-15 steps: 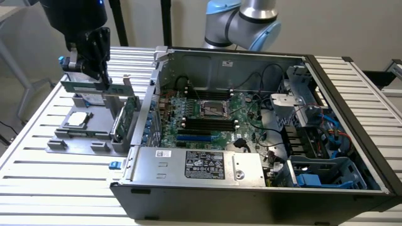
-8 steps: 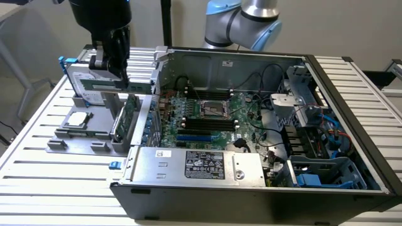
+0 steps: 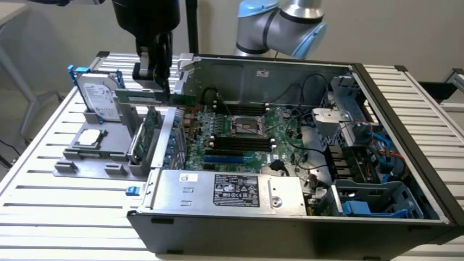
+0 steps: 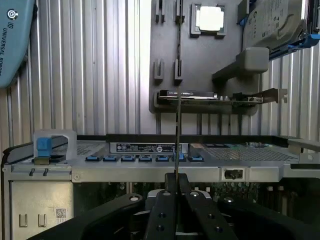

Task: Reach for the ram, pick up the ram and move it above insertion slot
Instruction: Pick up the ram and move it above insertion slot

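Hard drive (image 3: 98,98) and processor chip (image 3: 91,138): on the grey holder tray (image 3: 87,168), bench (image 3: 65,206), exterior view's left. My hand (image 3: 154,87): pinching the ram (image 3: 156,98), lifted level above the tray's edge beside the open computer case (image 3: 290,217). Insertion slot (image 3: 239,142): on the motherboard inside the case, well apart from the ram.

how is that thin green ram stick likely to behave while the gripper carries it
Probably stiff: the ram juts sideways from the gripper without sagging. Likely light for its length, since it is so thin it appears edge-on as a line. Perhaps fragile and apt to pivot, as the fingers pinch only a short part of it.
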